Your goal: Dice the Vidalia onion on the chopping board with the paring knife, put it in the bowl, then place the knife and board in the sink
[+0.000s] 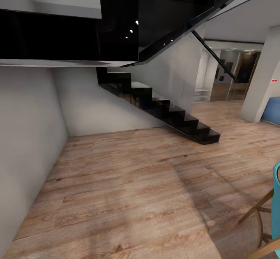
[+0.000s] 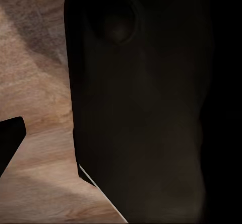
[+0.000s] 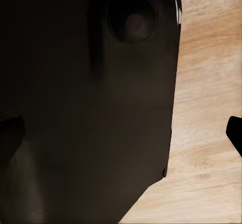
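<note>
Close in front of each wrist camera sat a dark, rounded body panel (image 2: 146, 108), most likely part of the robot itself, and past its edge lay the wood floor (image 2: 35, 108). A dark tip at the frame edge in the left wrist view may have been a finger of the left end effector (image 2: 10, 138), and a similar dark tip showed in the right wrist view for the right end effector (image 3: 235, 133). How far either was open could not be told, nor whether it held anything.

Further out from the end effectors, the head view gave a turquoise chair with wooden legs (image 1: 272, 212), then bare planks, then a glossy black staircase (image 1: 171, 115) against a pale wall (image 1: 89, 103), with a lit doorway beyond.

No onion, knife, board, bowl or sink was in sight; the robot seemed to be standing still. By judgement, the onion would be firm, round and slick-skinned, best gripped across its middle; the knife light and stiff, taken by its handle.
</note>
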